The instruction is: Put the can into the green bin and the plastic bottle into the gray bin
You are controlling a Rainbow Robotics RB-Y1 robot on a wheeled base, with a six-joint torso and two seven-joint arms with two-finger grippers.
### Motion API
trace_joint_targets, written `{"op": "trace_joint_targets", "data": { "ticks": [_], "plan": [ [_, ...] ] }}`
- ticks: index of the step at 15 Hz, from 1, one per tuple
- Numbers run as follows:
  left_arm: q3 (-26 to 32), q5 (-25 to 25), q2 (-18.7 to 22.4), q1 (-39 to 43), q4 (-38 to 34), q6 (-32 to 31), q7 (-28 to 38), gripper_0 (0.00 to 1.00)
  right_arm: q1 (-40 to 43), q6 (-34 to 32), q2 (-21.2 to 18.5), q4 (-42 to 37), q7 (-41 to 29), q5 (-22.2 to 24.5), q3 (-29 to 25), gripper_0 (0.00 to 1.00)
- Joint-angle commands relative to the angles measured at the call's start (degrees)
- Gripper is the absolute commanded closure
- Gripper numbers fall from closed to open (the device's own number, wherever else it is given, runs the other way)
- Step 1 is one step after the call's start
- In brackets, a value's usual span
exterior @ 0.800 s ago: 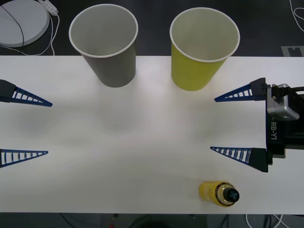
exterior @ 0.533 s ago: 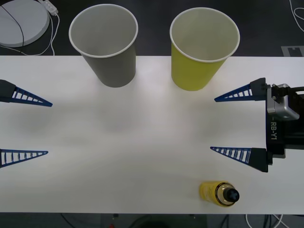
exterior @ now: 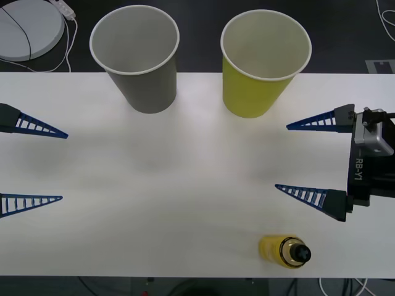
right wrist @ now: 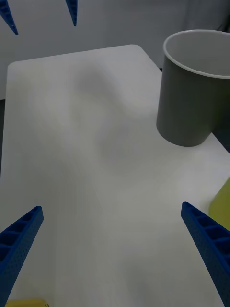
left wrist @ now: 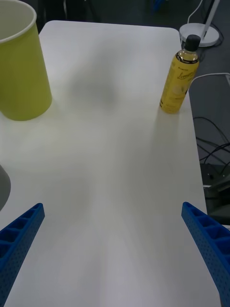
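Observation:
The gray bin (exterior: 134, 55) stands upright at the table's back left, and the green bin (exterior: 265, 61) stands beside it at the back right. The plastic bottle (exterior: 285, 251) stands upright by the front edge on the right, black cap up; it is also in the left wrist view (left wrist: 181, 76). My right gripper (exterior: 282, 157) hovers open between the green bin and the bottle, touching neither. My left gripper (exterior: 64, 166) is open at the table's left side, holding nothing. The right wrist view has the gray bin (right wrist: 191, 91) and a sliver of the green bin (right wrist: 223, 201). The can is out of view.
A white round disc (exterior: 24, 24) with a cable lies on the floor beyond the table's back left corner. The white table (exterior: 185, 172) is bare between the two grippers. Cables lie on the floor past the table's edge (left wrist: 211, 158).
My right gripper has drawn back slightly toward the table's right edge. The left gripper, both bins and the bottle have not moved.

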Motion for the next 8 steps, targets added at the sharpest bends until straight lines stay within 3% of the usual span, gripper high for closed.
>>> {"op": "trace_joint_targets", "data": {
  "ticks": [1,4,8],
  "plan": [
    [0.0,0.0,0.0,0.0,0.0,0.0,0.0,0.00,4.7,0.3,0.9,-0.6,1.4,-0.1,-4.9,0.00],
    [0.0,0.0,0.0,0.0,0.0,0.0,0.0,0.00,10.1,-0.1,1.3,-0.5,4.7,-1.8,-9.0,0.00],
    [0.0,0.0,0.0,0.0,0.0,0.0,0.0,0.00,13.0,-4.5,2.9,5.9,16.2,-9.1,-11.3,0.00]
  ]
}}
